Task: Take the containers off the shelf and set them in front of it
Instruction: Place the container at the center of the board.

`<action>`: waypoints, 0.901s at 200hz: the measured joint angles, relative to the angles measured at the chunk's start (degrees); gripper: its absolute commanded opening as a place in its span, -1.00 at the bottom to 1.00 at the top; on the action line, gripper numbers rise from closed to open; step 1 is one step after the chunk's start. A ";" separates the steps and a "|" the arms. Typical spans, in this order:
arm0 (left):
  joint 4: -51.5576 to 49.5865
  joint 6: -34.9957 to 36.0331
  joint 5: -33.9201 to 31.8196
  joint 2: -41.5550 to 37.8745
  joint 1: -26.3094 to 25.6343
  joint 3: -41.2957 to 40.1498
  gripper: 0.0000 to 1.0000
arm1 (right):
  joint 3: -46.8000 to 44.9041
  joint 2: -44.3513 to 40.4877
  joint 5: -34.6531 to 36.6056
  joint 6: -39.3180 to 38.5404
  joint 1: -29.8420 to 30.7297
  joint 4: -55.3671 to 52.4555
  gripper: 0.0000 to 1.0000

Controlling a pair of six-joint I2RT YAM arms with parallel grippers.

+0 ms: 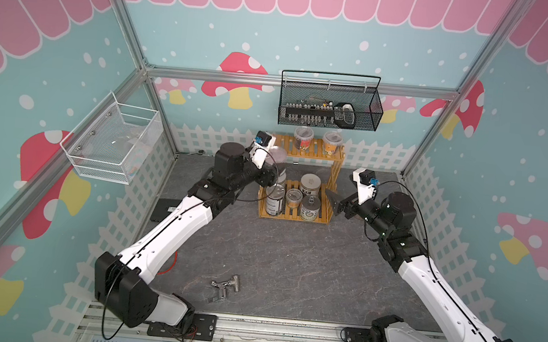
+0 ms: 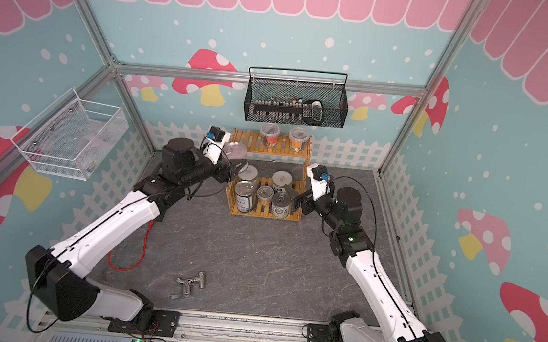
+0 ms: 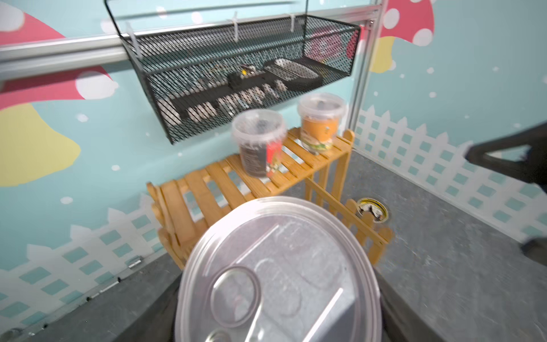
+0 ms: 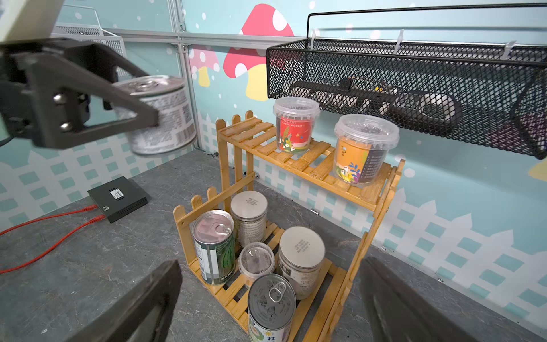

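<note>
The shelf (image 1: 283, 144) (image 4: 248, 133) stands at the back of the table in both top views. My left gripper (image 1: 267, 171) (image 4: 157, 118) is shut on a silver pull-tab tin can (image 1: 277, 154) (image 3: 278, 275) (image 4: 171, 124), held in the air beside the upper tier's left end. Two clear plastic jars (image 1: 303, 138) (image 1: 333, 143) stand on the upper tier. On the lower tier are two tin cans (image 4: 214, 245) (image 4: 270, 305), a small clear jar (image 4: 256, 260) and two white-lidded jars (image 4: 248, 217) (image 4: 300, 260). My right gripper (image 1: 334, 201) (image 4: 270, 262) is open near the lower tier's right side.
A black wire basket (image 1: 329, 115) hangs on the back wall just above the shelf. A white mesh basket (image 1: 113, 149) hangs on the left wall. A metal faucet piece (image 1: 225, 285) lies near the front. A black box (image 4: 118, 198) with red cables sits left of the shelf.
</note>
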 measured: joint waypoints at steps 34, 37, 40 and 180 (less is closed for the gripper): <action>4.52 -4.57 -5.95 -8.37 -6.19 -17.11 0.42 | -1.42 -0.48 -1.95 -0.04 0.00 0.79 0.97; 4.94 -5.01 -6.71 -8.96 -6.67 -18.78 0.42 | -1.66 -0.52 -2.14 -0.04 0.00 0.92 0.97; 5.60 -5.51 -7.30 -9.55 -7.21 -20.39 0.43 | -1.92 -0.61 -2.36 -0.02 0.00 1.07 0.97; 29.75 -19.56 -26.56 -1.11 -13.66 -49.90 0.40 | -12.66 -5.11 -1.03 -4.81 0.02 3.04 0.97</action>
